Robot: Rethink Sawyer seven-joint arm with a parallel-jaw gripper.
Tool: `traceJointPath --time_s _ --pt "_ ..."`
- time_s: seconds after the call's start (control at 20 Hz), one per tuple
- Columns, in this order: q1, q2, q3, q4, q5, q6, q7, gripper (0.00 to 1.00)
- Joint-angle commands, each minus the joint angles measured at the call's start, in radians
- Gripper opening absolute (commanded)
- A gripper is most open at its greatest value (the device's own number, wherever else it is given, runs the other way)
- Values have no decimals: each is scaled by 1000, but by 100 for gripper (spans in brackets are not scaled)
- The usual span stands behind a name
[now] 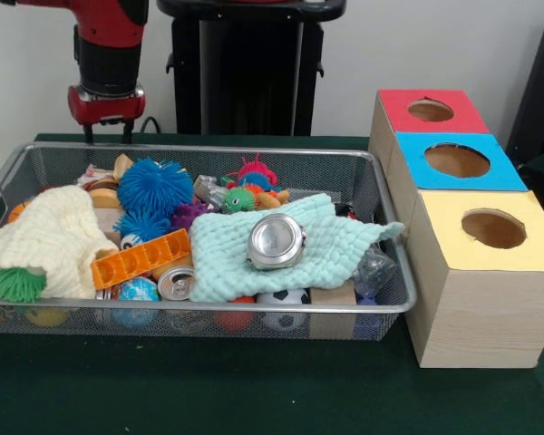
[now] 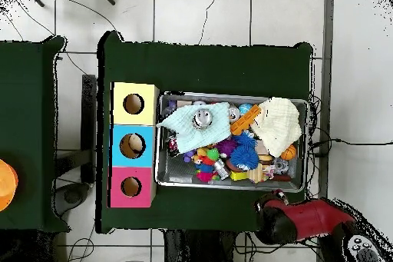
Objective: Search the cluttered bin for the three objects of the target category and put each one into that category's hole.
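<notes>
My hand hangs behind the bin's far rim, over the green worktop; it is wide open. In the bin, a round tin lies on the mint cloth. Just beside the bin stand the red, blue and yellow boxes.

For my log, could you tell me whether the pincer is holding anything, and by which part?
Nothing is held: the pincer hangs empty behind the far edge of the wire bin.

Bin mostly full; mint cloth and cream cloth blanket the clutter; desk bare along its front edge.
</notes>
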Motion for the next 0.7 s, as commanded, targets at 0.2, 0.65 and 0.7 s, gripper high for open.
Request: traceJointPath --time_s 0.2,0.65,0.7 --pt "-5 92 -6 -184 -16 -91 109 100" --pt "28 188 -51 -248 -25 -163 140 100" --pt "25 192 -50 -250 -23 -165 137 100"
